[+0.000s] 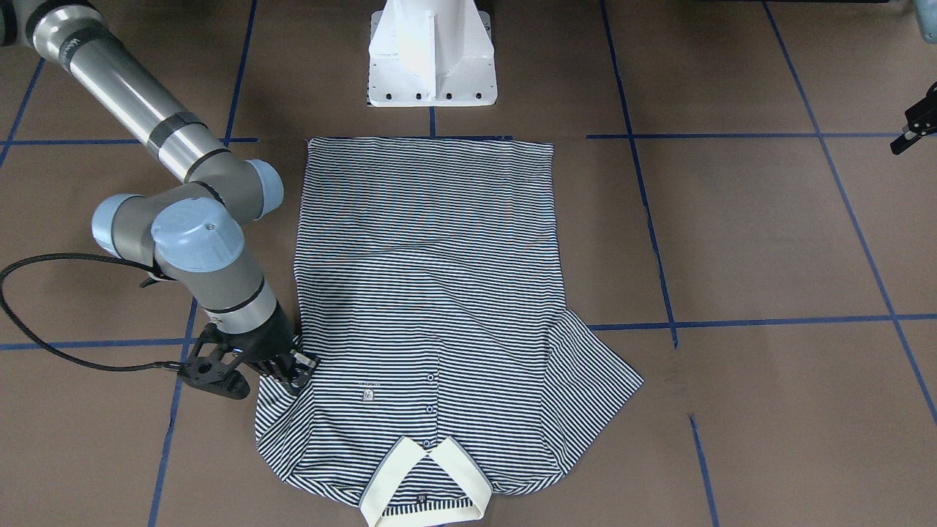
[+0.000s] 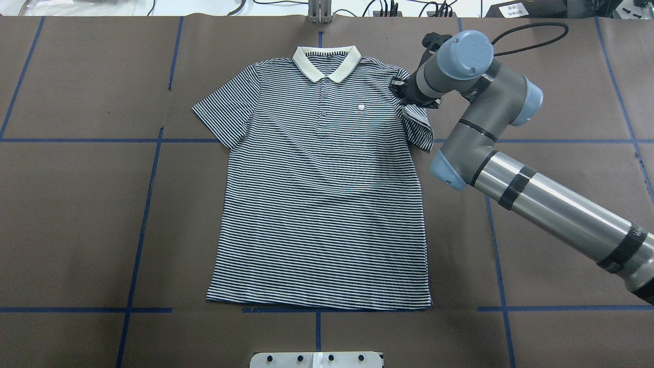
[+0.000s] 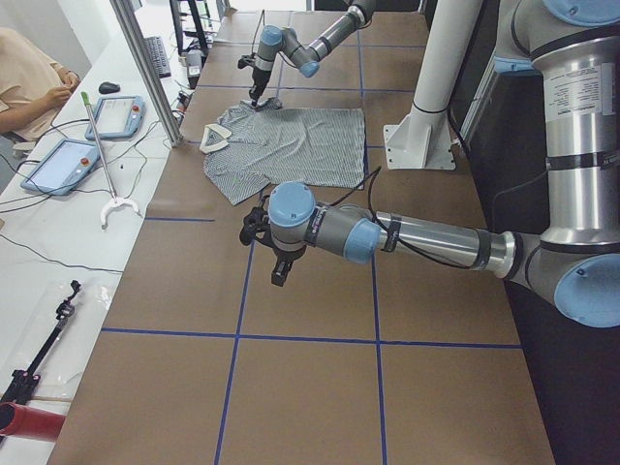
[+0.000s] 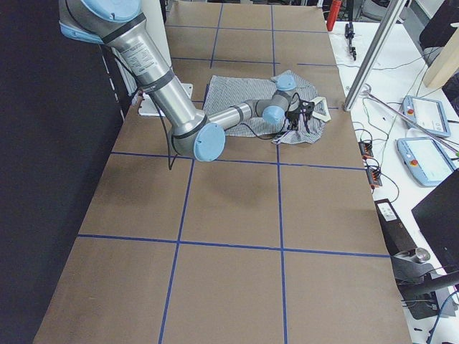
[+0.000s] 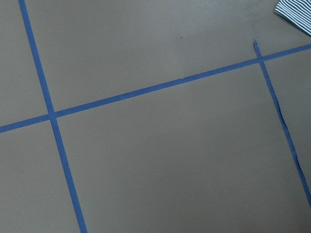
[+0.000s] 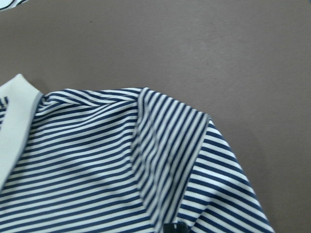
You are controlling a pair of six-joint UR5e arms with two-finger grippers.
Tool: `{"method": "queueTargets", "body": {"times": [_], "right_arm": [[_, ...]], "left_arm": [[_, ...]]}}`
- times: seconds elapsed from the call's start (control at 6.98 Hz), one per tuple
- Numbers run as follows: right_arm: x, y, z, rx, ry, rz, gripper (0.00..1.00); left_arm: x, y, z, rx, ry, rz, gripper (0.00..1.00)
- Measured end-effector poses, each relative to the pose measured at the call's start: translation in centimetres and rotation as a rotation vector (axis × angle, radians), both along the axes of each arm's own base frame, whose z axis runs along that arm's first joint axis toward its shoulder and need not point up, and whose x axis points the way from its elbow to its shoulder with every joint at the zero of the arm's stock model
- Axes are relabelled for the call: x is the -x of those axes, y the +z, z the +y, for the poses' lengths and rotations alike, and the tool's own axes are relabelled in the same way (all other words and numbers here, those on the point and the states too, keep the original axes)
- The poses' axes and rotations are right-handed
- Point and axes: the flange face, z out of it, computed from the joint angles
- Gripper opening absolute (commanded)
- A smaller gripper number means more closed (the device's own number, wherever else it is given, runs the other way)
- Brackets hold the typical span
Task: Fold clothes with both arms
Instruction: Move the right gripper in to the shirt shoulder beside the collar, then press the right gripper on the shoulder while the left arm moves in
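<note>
The polo shirt (image 2: pixel 322 194) lay face up and spread flat in the middle of the table (image 2: pixel 76 204), its cream collar (image 2: pixel 327 64) at the far edge from the robot and its hem (image 2: pixel 317 304) nearest the base; the left sleeve was out to the side, and the right one was being folded inward. The right gripper (image 1: pixel 293 369) was down on the right sleeve (image 2: pixel 419 128) just by the shoulder seam, touching the cloth; the fingers were pinched on the fabric, and the right wrist view showed that sleeve creased and bunched beside a black fingertip (image 6: pixel 175 227). The left gripper (image 3: pixel 278 266) hung above bare table crossed by blue tape lines (image 5: pixel 146 90), well apart from the left sleeve (image 2: pixel 219 110); its opening could not be told.

The shirt looked light, thin and wholly limp; it would likely sag and drag from any single pinch point, and stretch or skew if pulled from one side only. The knit probably gripped the brown table cover somewhat, so a lift rather than a slide seemed safer. The better holds appeared to be the doubled edges: the sleeve cuffs, shoulder seams and hem corners; the stiffer collar would probably keep its shape and serve as a guide for squaring the fold.
</note>
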Motion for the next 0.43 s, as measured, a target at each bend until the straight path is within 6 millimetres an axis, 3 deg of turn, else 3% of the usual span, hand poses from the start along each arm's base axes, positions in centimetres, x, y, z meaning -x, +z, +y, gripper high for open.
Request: {"method": "queueTargets", "body": {"times": [0.29,0.43], "right_arm": [[3.3,-3.9,-2.6,0.01,0.056,0.007,0.0],[4.3,-4.5,-3.8,0.009,0.086,0.033,0.08]], "left_arm": [[0.0,0.0,0.0,0.0,0.0,0.001,1.0],[0.0,0.0,0.0,-0.002,0.0,0.0,1.0]]}}
